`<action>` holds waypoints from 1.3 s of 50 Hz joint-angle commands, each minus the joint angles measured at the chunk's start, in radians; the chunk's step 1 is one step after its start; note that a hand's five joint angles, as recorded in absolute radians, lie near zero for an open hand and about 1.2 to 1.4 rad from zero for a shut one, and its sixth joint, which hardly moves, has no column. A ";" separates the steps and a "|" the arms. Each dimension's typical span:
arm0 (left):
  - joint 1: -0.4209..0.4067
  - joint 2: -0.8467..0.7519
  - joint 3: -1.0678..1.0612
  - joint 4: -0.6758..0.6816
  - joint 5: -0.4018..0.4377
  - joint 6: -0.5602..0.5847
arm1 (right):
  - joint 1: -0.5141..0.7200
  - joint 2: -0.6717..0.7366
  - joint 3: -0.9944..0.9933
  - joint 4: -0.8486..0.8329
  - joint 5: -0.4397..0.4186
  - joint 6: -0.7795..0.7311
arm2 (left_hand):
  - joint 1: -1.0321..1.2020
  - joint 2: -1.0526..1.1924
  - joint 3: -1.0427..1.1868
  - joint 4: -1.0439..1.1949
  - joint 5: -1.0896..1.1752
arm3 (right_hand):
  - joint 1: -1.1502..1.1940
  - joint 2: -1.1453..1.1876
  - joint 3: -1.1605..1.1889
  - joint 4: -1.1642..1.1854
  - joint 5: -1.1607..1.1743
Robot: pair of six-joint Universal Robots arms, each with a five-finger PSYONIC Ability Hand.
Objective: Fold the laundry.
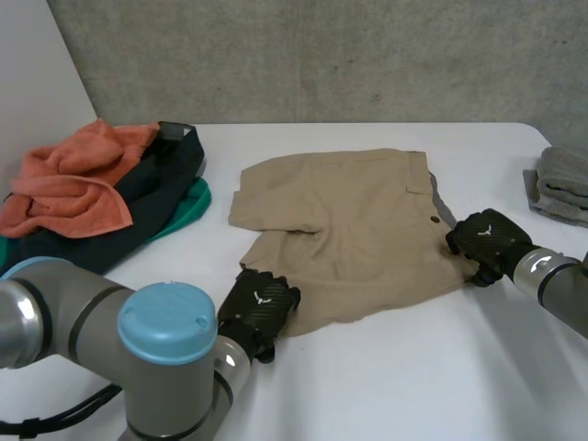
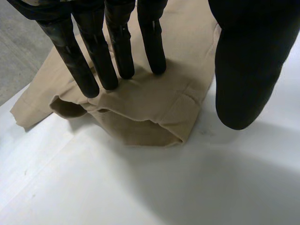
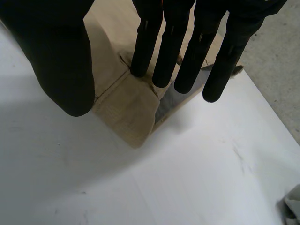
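Observation:
A pair of beige shorts (image 1: 349, 230) lies spread out on the white table (image 1: 413, 367), waistband towards the right. My left hand (image 1: 257, 308) rests at the near left corner, on a leg hem. In the left wrist view its straight fingers (image 2: 117, 51) touch the shorts (image 2: 154, 112) just behind the hem, thumb held apart: open. My right hand (image 1: 485, 241) is at the near right corner by the waistband. In the right wrist view its fingers (image 3: 168, 42) are straight over the shorts (image 3: 124, 108), thumb spread wide: open, holding nothing.
A heap of laundry sits at the far left: an orange towel (image 1: 78, 179) on a dark garment (image 1: 170, 175) and a green one (image 1: 188, 207). A folded grey cloth (image 1: 562, 184) lies at the right edge. A grey wall runs behind the table.

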 commanded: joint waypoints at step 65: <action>0.046 -0.052 0.039 0.044 0.002 0.170 | 0.045 -0.041 0.051 0.011 0.031 -0.001 | 0.343 0.349 0.345 0.357 0.360 | 0.642 0.618 0.623 0.623 0.637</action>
